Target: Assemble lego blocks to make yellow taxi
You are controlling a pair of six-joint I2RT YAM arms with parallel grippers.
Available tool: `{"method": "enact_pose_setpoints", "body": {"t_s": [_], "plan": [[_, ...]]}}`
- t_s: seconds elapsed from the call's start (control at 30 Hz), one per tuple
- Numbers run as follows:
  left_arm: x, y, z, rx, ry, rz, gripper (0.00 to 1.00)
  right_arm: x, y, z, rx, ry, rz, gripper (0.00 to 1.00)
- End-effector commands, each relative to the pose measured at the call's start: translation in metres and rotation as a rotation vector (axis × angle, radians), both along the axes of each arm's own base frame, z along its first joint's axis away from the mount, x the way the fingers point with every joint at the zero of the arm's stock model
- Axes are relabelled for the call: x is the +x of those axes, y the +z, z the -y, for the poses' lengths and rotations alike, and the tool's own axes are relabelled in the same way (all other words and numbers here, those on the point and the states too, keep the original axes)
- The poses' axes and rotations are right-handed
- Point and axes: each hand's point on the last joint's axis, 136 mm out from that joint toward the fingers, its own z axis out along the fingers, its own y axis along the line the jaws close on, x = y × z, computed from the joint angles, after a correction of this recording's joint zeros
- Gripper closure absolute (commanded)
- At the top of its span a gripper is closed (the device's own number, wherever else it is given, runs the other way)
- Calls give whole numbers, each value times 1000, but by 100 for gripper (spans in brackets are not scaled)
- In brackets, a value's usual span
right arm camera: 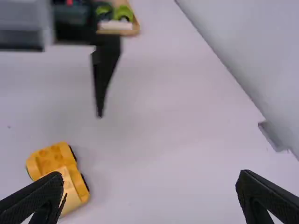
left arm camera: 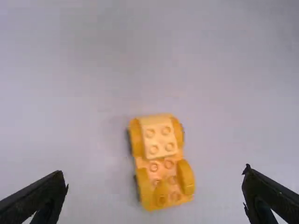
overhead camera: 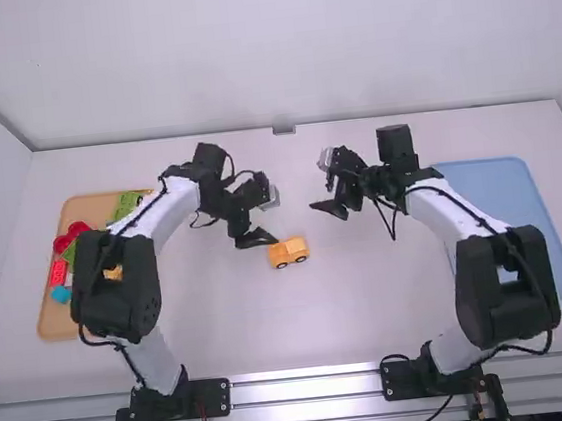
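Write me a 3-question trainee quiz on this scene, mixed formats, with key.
1. True or false: the left gripper and the right gripper are both open and empty.

2. Multiple choice: where are the red blocks?
A) in the blue tray
B) in the tan tray
C) on top of the yellow car

3. Fill in: in the high view, the yellow car stands on the table, closer to the ____ gripper.

Key: 1 true; 2 B; 3 left.
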Motion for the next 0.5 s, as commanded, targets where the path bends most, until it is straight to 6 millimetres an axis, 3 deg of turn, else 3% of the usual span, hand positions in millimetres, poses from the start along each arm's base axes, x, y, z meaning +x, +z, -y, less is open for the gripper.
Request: {"method": "enact_pose_setpoints", "body": {"t_s": [0.0,0.1,0.17,0.23,0.27,0.37,0.4,0.47], "plan": [[18,24,-20,7,102,40,1,-25,3,-16,102,102,-39,1],[46,42,-53,30,365,19,1,-26,13,-26,154,113,-54,1],[53,49,-70,55,471,16,1,-22,17,-32,151,102,-46,1],[56,63,-98,97,630,21,1,-22,22,-46,131,117,-12,1],[56,63,-98,97,630,21,1,-22,22,-46,131,117,-12,1],[64,86,-155,174,1033,37,1,-31,37,-69,126,210,77,1],[64,86,-155,174,1033,37,1,-31,37,-69,126,210,77,1],[56,102,-189,222,1270,70,1,-31,47,-77,134,227,93,1]]}}
